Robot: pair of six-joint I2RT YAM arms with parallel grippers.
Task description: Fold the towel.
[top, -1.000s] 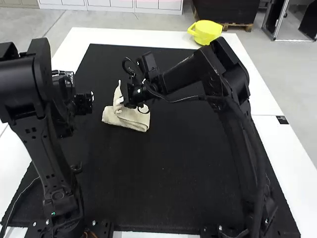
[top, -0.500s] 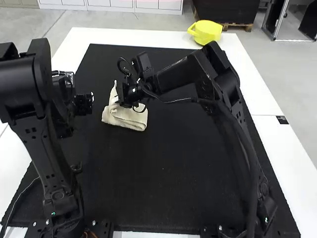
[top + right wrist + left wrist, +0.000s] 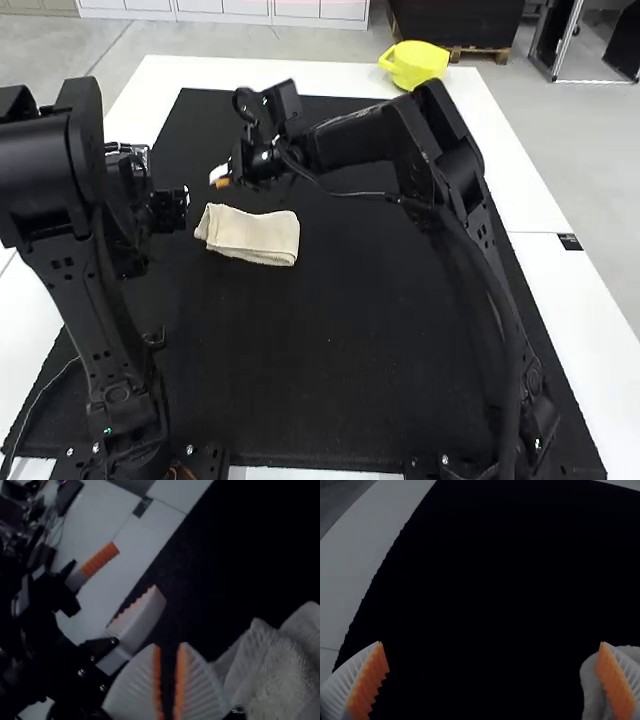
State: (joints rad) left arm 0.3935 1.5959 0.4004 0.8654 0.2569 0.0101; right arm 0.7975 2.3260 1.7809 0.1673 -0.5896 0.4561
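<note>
towel (image 3: 248, 236) is on the black mat (image 3: 330, 350) over the counter (image 3: 575, 300), folded into a compact strip, one end a bit loose. key relation: towel lies on the robot's side of the right pincer (image 3: 220, 178), which sits just past the strip's left end, apart from it. long axis runs roughly side to side, slight tilt. right pincer looks nearer than the left, my read. it has a slim gap between its pads (image 3: 180, 680), nothing held. left pincer (image 3: 491, 642) is wide apart, also empty, one finger overlapping the towel's edge in its wrist view. high view gives whole outline and axis; right wrist view adds raised, rumpled layers up close plus the left pincer's spread fingers, neither readable from above. next move probably needs right pincer back toward the strip.
</note>
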